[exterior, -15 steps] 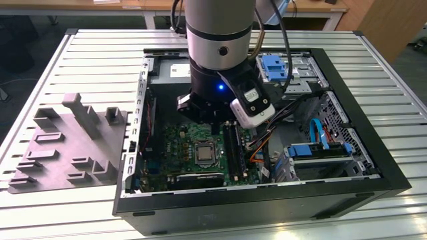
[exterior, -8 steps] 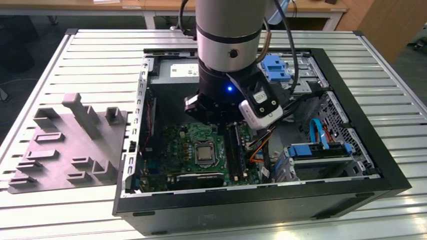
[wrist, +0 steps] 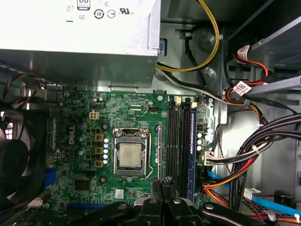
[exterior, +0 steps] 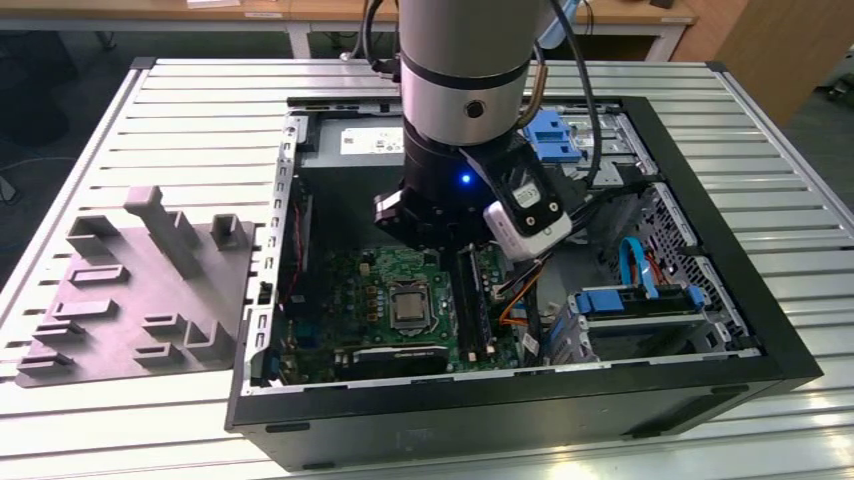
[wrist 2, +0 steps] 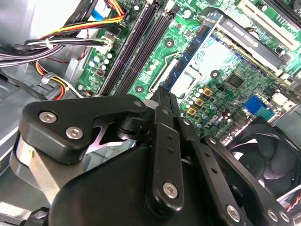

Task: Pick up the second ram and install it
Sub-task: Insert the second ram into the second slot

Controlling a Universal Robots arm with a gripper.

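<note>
My gripper (wrist: 162,186) hangs low inside the open computer case (exterior: 694,260), over the green circuit board (wrist: 89,141). Its fingers are shut together, and I see a thin ram stick between them in both wrist views. The fingertips (wrist 2: 163,94) hover between the processor socket (wrist: 130,155) and the long black slot strips (wrist: 178,150). A thin blue ram stick (wrist: 192,150) stands on edge in the slot farthest from the socket. The arm's wrist (exterior: 454,190) hides the fingers in the exterior view.
The grey power box (wrist: 80,28) sits just beyond the board. Coloured cable bundles (wrist: 254,150) crowd the side past the slots. A black fan (wrist 2: 268,146) is near the linkage. The grey moulded tray (exterior: 134,290) lies outside the case, at the exterior view's left.
</note>
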